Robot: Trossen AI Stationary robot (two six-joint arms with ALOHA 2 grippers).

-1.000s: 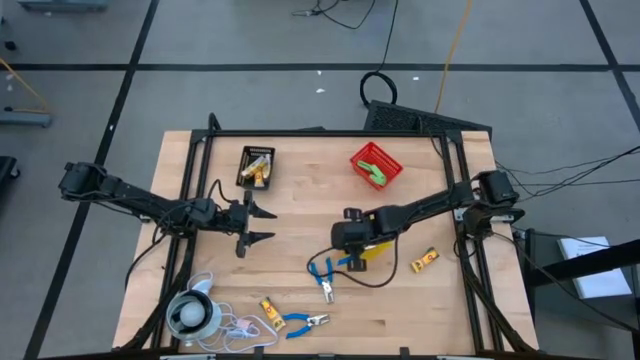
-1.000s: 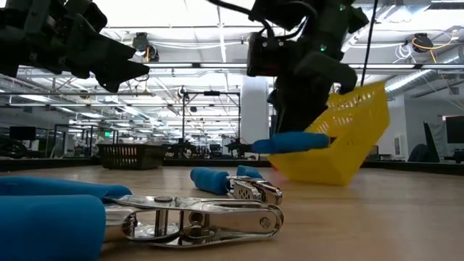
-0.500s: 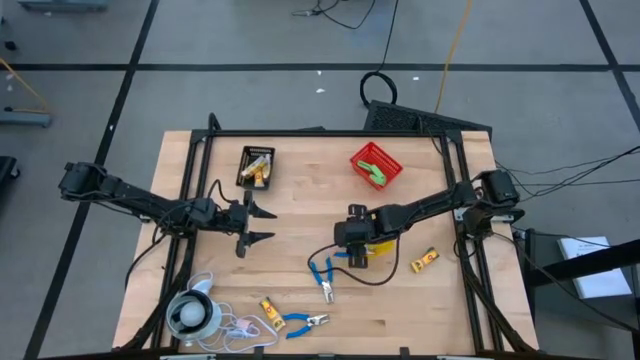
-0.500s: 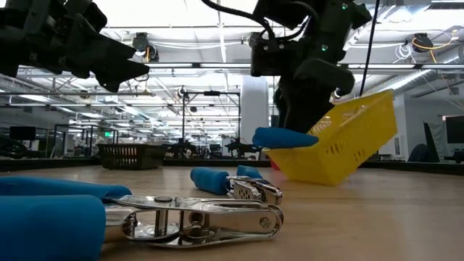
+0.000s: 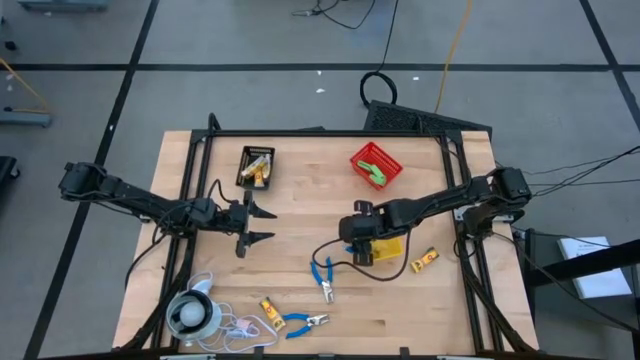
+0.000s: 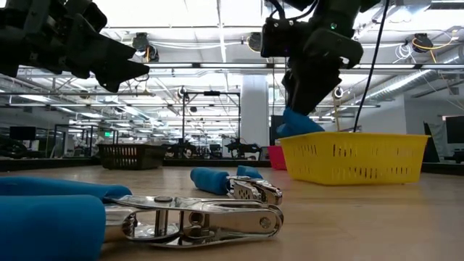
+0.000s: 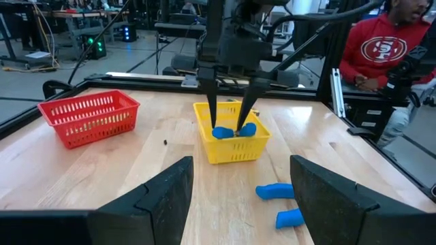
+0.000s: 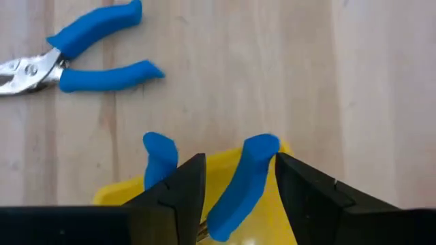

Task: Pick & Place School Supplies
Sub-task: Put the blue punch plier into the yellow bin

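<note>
We see the right gripper (image 7: 227, 112) over the yellow bin (image 7: 230, 144), its fingers letting go of a blue-handled tool (image 8: 240, 184) whose handles stick up above the rim; the left gripper (image 5: 258, 226) waits spread wide.

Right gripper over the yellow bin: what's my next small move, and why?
Probably lift the opened fingers away. The right gripper is letting go of the blue-handled tool, its handles sticking up over the yellow bin, now flat on the table. The left gripper waits open, well clear.
</note>
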